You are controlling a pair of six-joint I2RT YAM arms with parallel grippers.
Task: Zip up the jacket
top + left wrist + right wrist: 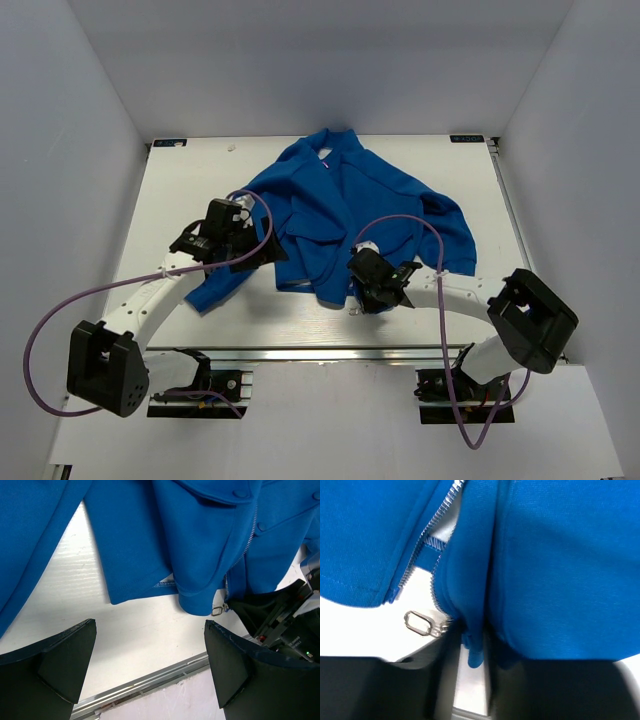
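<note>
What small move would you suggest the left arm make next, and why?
Probably ease the open left gripper toward the zipper pull and close on it: the right gripper appears to pinch the jacket hem beside it, and the zipper teeth above the pull lie apart.

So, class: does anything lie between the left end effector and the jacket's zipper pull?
Nothing visible does. The open left end effector faces bare table, then the jacket hem with the zipper pull hanging at its edge.
</note>
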